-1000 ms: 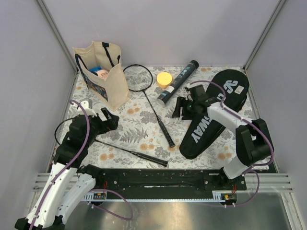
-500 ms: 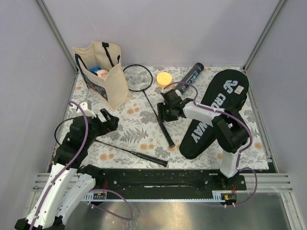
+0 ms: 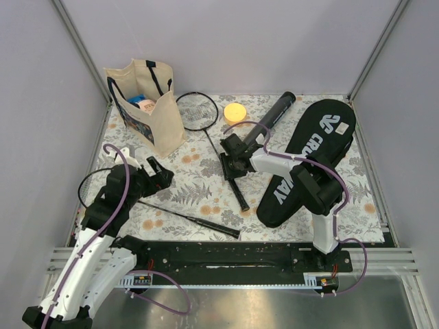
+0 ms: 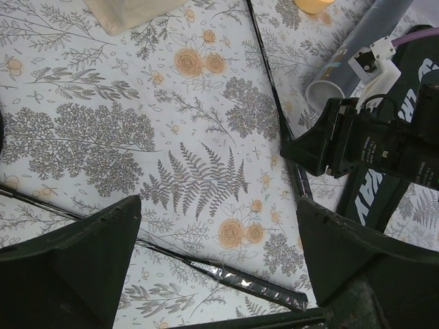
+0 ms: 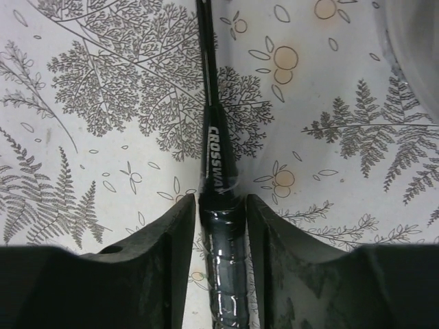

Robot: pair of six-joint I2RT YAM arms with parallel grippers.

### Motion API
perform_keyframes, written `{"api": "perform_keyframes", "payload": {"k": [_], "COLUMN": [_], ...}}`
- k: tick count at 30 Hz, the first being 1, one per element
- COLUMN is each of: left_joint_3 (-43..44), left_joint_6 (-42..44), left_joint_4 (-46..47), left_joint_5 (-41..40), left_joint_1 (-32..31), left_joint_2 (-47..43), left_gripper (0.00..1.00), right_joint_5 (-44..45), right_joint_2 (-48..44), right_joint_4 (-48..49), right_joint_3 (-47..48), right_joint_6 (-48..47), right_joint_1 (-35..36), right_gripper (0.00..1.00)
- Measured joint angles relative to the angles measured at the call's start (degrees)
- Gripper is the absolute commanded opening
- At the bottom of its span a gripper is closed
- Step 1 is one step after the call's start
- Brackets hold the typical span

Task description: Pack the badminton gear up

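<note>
We found the right gripper (image 5: 221,199) low over the table just left of the CROSSWAY cover (image 3: 302,164). Its fingers (image 5: 164,240) sat either side of the first racket (image 5: 223,233), where the shaft meets the handle. They sat close against the grip, but we could not tell whether they pinched it. That racket lay flat, with its handle end nearer the cover than its head. The black tube (image 3: 269,118) lay left of the cover's wide end. The second racket (image 3: 206,225) lay farther left of the cover's narrow end. Beside it, the left gripper (image 4: 218,205) had its fingers spread wide around nothing.
</note>
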Motion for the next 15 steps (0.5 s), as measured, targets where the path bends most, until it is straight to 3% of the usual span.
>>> {"api": "perform_keyframes", "payload": {"k": [3, 11, 15], "left_joint_3": [-0.09, -0.09, -0.09], "left_joint_6": [-0.57, -2.1, -3.1], "left_joint_4": [0.13, 2.91, 4.57], "left_joint_5": [0.85, 5.55, 7.3], "left_joint_1": [0.0, 0.0, 0.0], "left_joint_2": [0.66, 7.26, 10.25], "left_gripper": [0.97, 0.92, 0.91], "right_joint_5": [0.57, 0.46, 0.46], "right_joint_2": [0.04, -0.94, -3.56], "right_joint_4": [-0.2, 0.11, 0.79], "right_joint_3": [0.04, -0.72, -2.27], "right_joint_6": [0.2, 1.33, 1.7], "right_joint_1": [0.02, 0.04, 0.04], "right_gripper": [0.35, 0.06, 0.0]}}
